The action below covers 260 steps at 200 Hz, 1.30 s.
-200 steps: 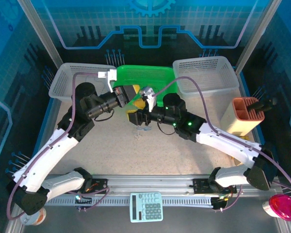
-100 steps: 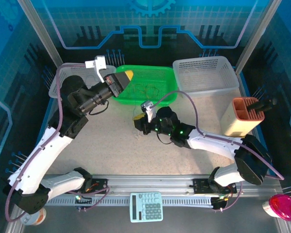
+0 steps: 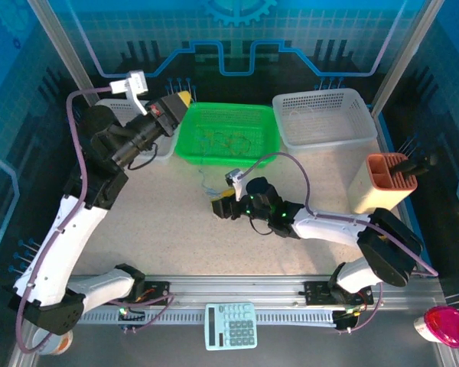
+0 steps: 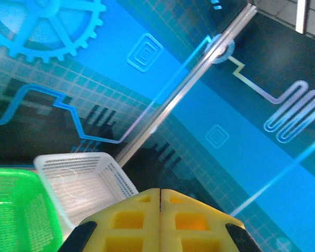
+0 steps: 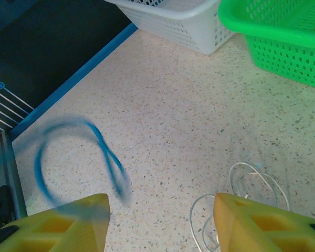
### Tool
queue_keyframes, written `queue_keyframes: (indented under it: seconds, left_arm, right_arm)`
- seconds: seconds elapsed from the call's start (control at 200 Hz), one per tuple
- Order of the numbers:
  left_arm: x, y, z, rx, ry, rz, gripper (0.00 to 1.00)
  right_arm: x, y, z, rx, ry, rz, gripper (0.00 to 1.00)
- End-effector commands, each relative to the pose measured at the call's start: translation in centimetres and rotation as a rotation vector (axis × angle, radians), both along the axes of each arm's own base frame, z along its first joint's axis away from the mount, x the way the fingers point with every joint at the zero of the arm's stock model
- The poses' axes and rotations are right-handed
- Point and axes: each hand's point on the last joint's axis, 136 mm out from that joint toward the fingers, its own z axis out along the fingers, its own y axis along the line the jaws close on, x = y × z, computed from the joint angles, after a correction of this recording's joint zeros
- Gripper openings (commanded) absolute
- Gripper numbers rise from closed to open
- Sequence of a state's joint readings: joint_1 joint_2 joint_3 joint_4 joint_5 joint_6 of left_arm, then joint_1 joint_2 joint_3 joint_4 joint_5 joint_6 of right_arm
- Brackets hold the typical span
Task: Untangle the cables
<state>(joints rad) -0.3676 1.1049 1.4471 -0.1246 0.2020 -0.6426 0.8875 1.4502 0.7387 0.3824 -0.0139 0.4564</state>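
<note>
My right gripper (image 3: 219,207) (image 5: 160,199) is low over the speckled table, open with nothing between its yellow fingers (image 5: 68,226). A blurred blue cable loop (image 5: 76,152) lies just ahead of the left finger, its end crossing that fingertip. Whitish cable loops (image 5: 241,191) lie by the right finger. A thin blue cable (image 3: 203,183) hangs in the air beyond the gripper. More thin cables (image 3: 229,141) lie in the green basket (image 3: 190,151). My left gripper (image 3: 182,99) (image 4: 160,202) is raised high at the green basket's back left corner, shut, most likely on a thin cable.
A white basket (image 3: 325,138) (image 4: 107,170) stands right of the green one, another white basket (image 3: 162,149) (image 5: 184,21) to its left, under the left arm. A terracotta holder (image 3: 382,183) is at the right edge. A calculator (image 3: 231,325) and a pink object (image 3: 442,325) sit on the near rail.
The left gripper rose from over the green basket, up and back to the left, staying shut. The right gripper drew slightly nearer, staying part open. The blue cable is moving.
</note>
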Motion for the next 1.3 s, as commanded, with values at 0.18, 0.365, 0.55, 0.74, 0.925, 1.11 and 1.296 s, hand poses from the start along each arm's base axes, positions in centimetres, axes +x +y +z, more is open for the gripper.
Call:
queue_keyframes:
  seconds: [0.18,0.365,0.55,0.74,0.925,1.11,1.296]
  left_arm:
    - [3.9,5.6,0.0,0.111,-0.033,0.205,0.00]
    - [7.7,9.5,-0.7,0.129,-0.011,0.313,0.00]
    - [12.0,14.5,-1.7,0.111,0.029,0.423,0.00]
    - [16.0,19.1,-3.3,0.080,0.073,0.516,0.00]
    - [19.8,21.9,-7.2,0.110,0.147,0.571,0.00]
    - [23.1,22.5,-15.1,0.149,0.288,0.540,0.00]
    - [23.6,22.8,-22.6,0.174,0.466,0.529,0.36]
  right_arm:
    - [-0.8,-2.9,4.4,-0.029,-0.064,-0.048,0.60]
    - [-1.1,-5.7,6.3,-0.042,-0.078,-0.105,0.62]
    - [-1.2,-8.2,6.9,-0.038,-0.071,-0.151,0.62]
    - [-1.5,-9.6,7.0,-0.024,-0.055,-0.177,0.62]
    - [-1.8,-10.2,6.4,-0.027,-0.034,-0.186,0.62]
    - [-2.0,-10.3,5.9,-0.036,-0.010,-0.183,0.62]
    - [-2.4,-10.9,6.3,-0.035,-0.007,-0.193,0.62]
